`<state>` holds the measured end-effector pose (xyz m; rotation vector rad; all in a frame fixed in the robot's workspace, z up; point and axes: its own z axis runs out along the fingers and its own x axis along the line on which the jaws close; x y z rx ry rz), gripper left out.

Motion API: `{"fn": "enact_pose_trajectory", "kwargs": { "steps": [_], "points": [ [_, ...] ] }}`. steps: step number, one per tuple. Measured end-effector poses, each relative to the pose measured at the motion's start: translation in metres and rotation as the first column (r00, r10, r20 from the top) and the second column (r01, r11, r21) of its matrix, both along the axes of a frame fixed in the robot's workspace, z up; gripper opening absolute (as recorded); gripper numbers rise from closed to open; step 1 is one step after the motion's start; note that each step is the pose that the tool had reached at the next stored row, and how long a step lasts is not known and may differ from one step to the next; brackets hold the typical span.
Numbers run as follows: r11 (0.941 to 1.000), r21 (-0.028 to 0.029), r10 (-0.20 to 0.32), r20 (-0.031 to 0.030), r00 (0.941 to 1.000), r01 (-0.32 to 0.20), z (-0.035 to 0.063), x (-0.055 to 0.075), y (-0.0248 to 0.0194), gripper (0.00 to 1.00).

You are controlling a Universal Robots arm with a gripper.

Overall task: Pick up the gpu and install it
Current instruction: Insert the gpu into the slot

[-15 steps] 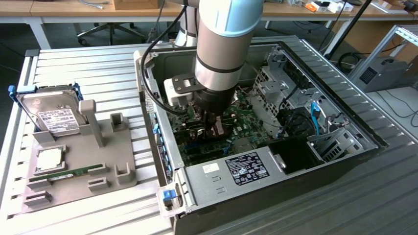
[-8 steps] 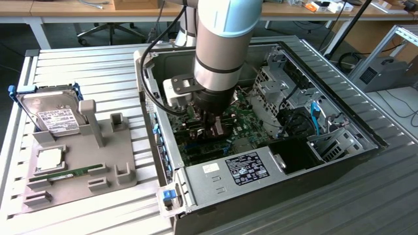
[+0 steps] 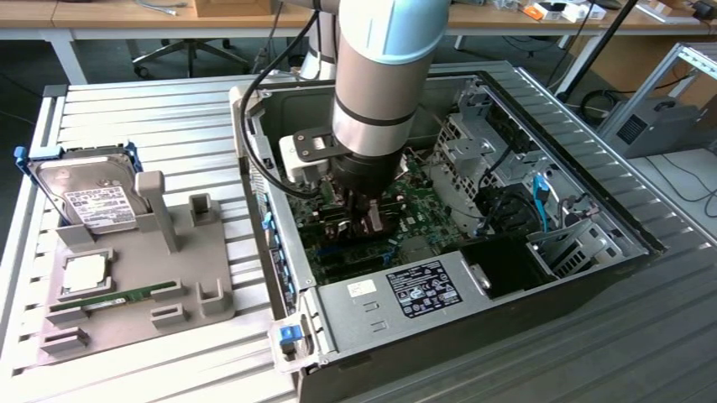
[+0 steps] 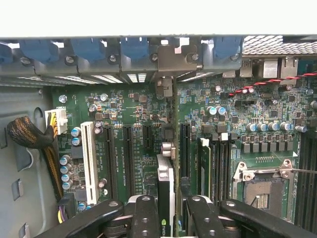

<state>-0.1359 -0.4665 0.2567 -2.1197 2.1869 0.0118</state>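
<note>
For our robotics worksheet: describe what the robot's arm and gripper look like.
The arm is a thick silver-grey tube with a pale blue joint cap and dark seam rings. A black cable runs beside it. The gripper has black metal fingers with round bolt heads.

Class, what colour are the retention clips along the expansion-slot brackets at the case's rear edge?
Blue. The clips sit in a row above the green motherboard, clearest in the wrist view.
</note>
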Motion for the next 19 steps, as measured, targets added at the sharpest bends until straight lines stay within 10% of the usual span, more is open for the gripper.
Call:
{"fn": "enact_pose_trajectory", "kwargs": {
  "steps": [19],
  "points": [
    [1.0,-0.0002,0.0,-0.0001,1.0,0.0,0.0004,0.0,0.0,0.34]
  ]
}}
